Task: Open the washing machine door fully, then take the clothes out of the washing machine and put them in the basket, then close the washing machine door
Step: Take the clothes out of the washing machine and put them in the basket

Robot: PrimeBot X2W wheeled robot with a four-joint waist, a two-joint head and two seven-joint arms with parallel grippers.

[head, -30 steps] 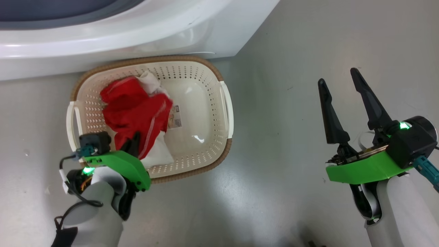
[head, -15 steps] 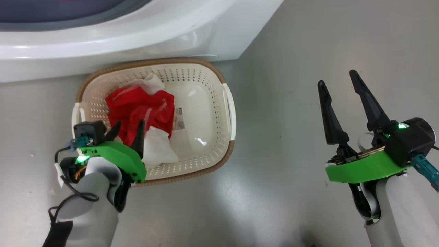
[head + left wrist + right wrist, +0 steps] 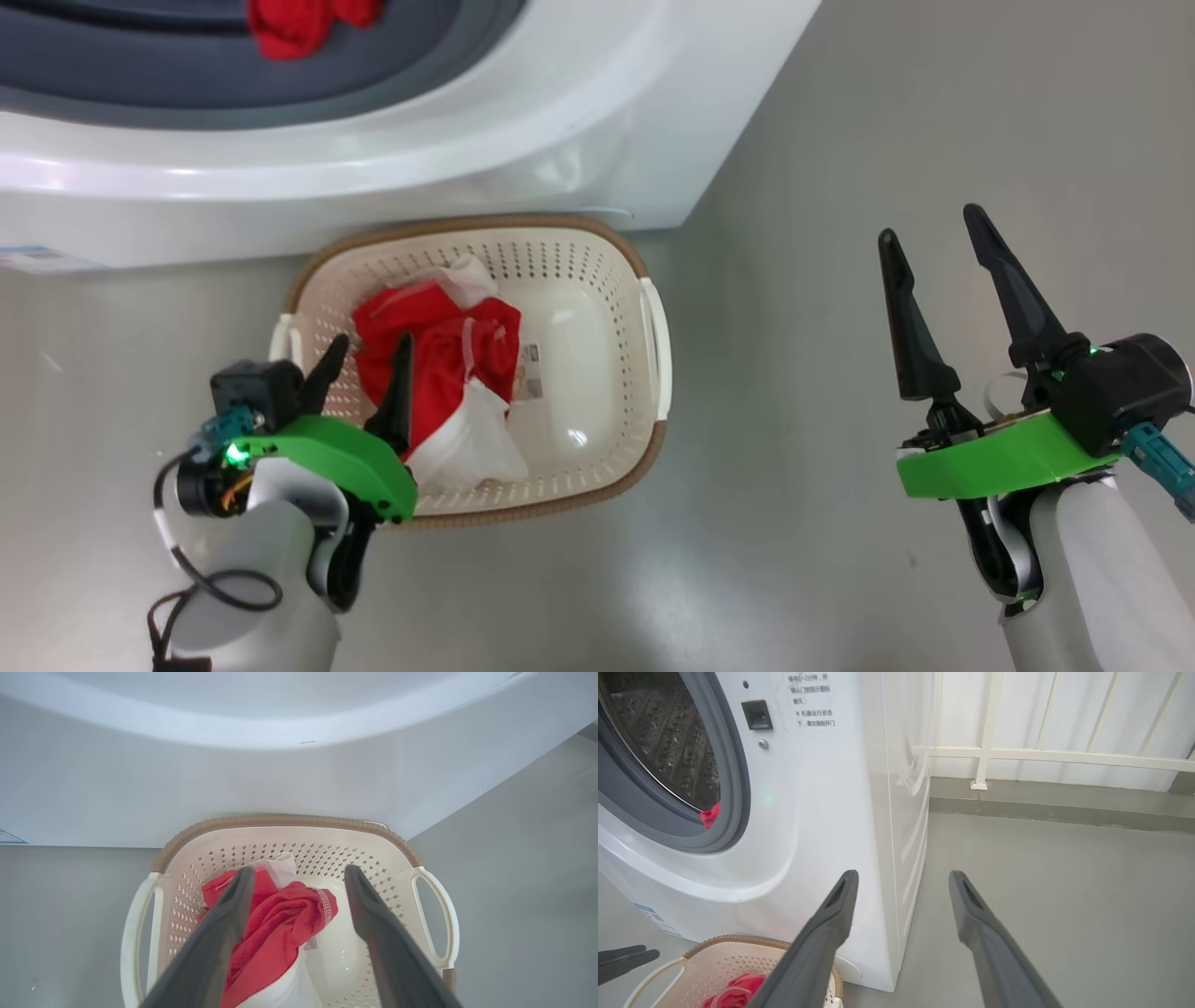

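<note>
I see the washing machine [image 3: 579,131] standing white across the top of my head view, its grey gasket [image 3: 448,75] uncovered, on a grey floor [image 3: 794,467]. The basket [image 3: 560,257] sits on that floor, tight beside the machine's front. Most of the clothes [image 3: 439,350] lie heaped in its left half. My left gripper [image 3: 371,343] hovers just above the heap, fingers spread, holding nothing. My right gripper [image 3: 929,224] hangs well apart over the floor, spread and empty too. One red piece [image 3: 299,23] lies inside the drum [image 3: 668,742].
</note>
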